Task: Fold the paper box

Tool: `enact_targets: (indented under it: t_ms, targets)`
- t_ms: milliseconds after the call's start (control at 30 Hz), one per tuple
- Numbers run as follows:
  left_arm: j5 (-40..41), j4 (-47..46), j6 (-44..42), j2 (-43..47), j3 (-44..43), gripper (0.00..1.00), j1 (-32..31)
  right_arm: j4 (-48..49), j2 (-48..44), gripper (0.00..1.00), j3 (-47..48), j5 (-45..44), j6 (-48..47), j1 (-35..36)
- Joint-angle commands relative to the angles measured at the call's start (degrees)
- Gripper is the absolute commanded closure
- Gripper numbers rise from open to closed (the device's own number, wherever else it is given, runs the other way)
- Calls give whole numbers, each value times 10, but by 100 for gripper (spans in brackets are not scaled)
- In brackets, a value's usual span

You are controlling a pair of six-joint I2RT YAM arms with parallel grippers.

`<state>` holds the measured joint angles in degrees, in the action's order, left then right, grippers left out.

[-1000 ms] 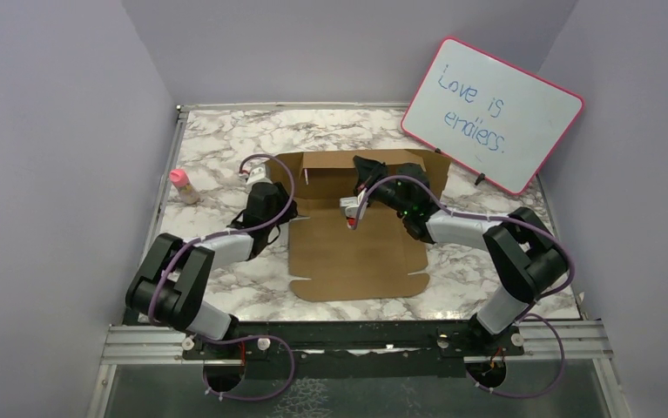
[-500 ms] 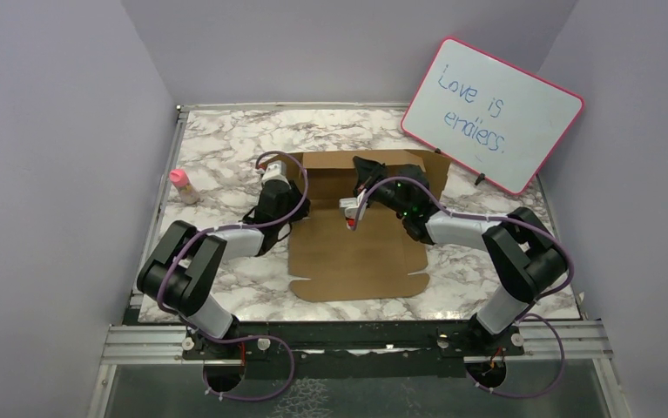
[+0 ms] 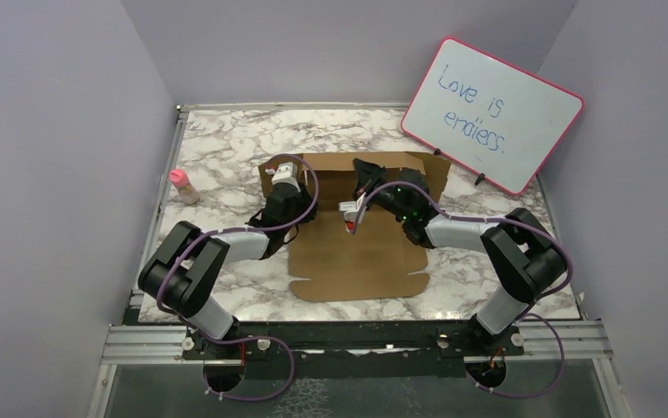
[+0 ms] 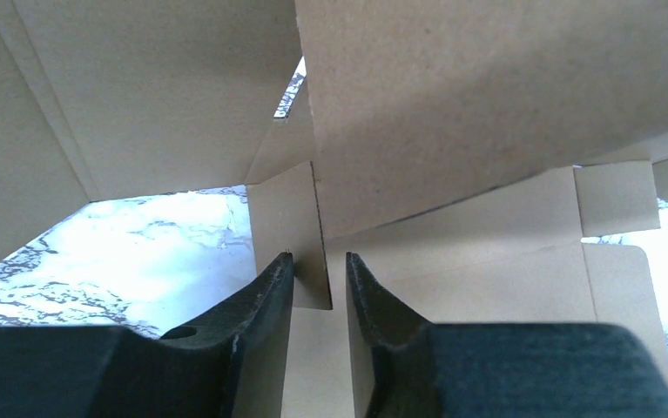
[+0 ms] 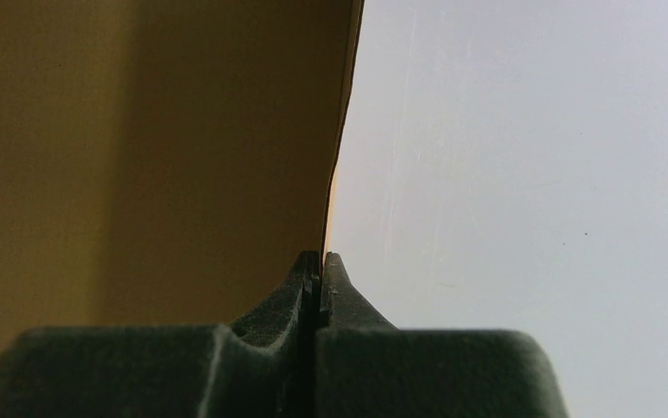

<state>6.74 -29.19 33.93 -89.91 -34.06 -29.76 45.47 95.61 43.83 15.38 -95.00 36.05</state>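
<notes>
on the marble surface (image 3: pixel 217 148), the plain brown cardboard paper box (image 3: pixel 356 252) lies flat, rear wall raised; a pink-capped bottle stands to its left, a pink-framed whiteboard (image 3: pixel 495 113) stands near its right rear corner. left gripper (image 4: pixel 317 261), jaws slightly apart, straddles a corner flap; right gripper (image 5: pixel 320 257) is clamped on the wall's top edge.

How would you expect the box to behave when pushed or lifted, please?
The box is one thin cut sheet, so probably light and apt to slide on the smooth table. Its back panel stands along a crease, so it likely hinges there yet stays stiff between. The edge in the right claw looks thin; hard pushes may buckle it.
</notes>
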Motion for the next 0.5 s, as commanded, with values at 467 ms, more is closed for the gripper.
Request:
enact_targets:
  t_ms: [467]
  targets:
    - [99,-4,-145,223,63,49,1,-56,-11,99,-8,-30,-3,9]
